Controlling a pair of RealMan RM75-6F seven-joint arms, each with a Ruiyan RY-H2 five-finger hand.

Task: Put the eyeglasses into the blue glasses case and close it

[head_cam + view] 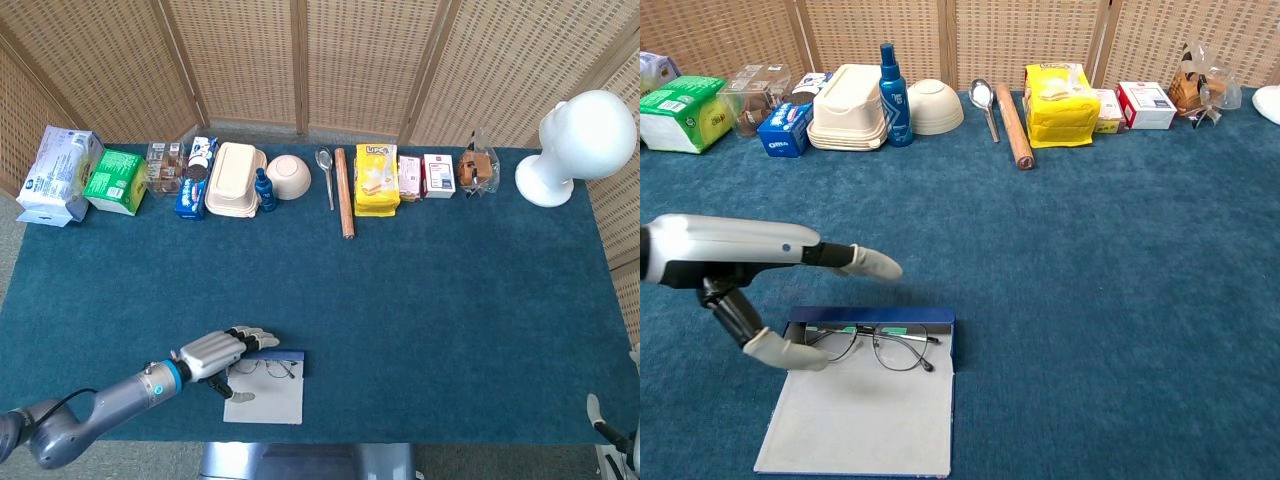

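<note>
Only "OREO" on the blue cookie box [788, 128] reads clearly; other packaging print is too small.
</note>
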